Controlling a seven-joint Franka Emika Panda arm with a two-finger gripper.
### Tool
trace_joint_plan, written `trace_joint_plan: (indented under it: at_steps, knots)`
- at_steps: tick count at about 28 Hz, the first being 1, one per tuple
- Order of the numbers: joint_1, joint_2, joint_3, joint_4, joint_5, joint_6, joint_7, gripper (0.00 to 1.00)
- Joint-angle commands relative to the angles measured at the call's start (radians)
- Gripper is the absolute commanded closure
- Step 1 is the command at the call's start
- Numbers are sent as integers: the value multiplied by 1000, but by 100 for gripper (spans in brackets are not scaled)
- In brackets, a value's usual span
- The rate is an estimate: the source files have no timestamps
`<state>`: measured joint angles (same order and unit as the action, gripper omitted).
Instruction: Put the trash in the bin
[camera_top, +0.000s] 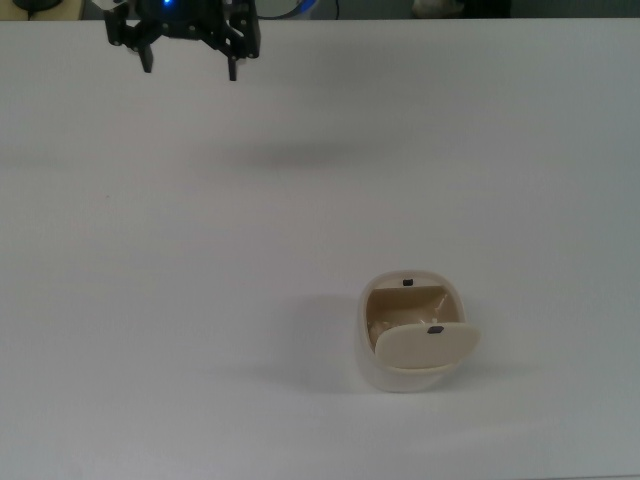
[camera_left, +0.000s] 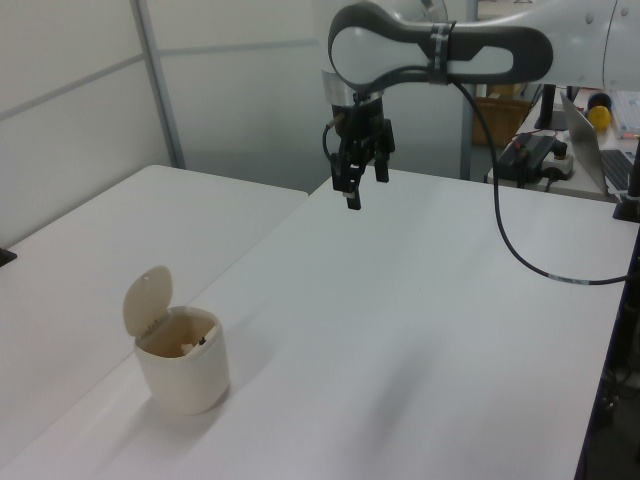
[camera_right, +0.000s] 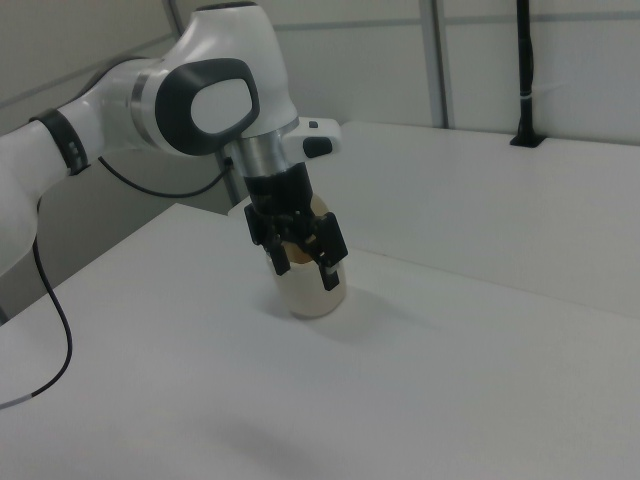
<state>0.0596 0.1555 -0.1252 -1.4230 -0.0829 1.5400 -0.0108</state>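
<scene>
One cream bin (camera_top: 412, 335) stands upright on a plain white table (camera_top: 300, 250), and everything else is placed here relative to it. Its swinging flap lid (camera_top: 427, 346) is tipped open; in the top view the lid covers the lower half of the opening, and a small dark mark shows on the lid and another on the far rim. In the left view the bin (camera_left: 181, 360) sits near the table's (camera_left: 400, 330) lower left, with the lid (camera_left: 147, 299) standing up at the bin's left edge. Inside the open mouth, a small off-white piece of trash (camera_left: 187, 347) lies within the bin's walls; in the top view the inside shows only pale cream and the trash cannot be made out. The gripper (camera_top: 188, 60) hangs in the air well apart from the bin, far up and to the top view's left of it, at the table's far edge. Its two black fingers are spread apart with nothing between them. In the left view the gripper (camera_left: 362, 184) points downward, above and well to the left view's right of the bin. In the right view the gripper (camera_right: 305, 266) appears in front of the bin (camera_right: 312, 290), hiding part of its upper half. A black cable (camera_left: 520, 240) loops down from the arm (camera_left: 440, 50).
</scene>
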Motion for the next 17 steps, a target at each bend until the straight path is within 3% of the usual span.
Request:
trace_joint_plan:
  at_steps: [1, 17]
  knots:
    - [26, -7, 12, 3, -81, -23, 32, 0]
    - [25, -13, 10, 3, -21, -9, 22, 0]
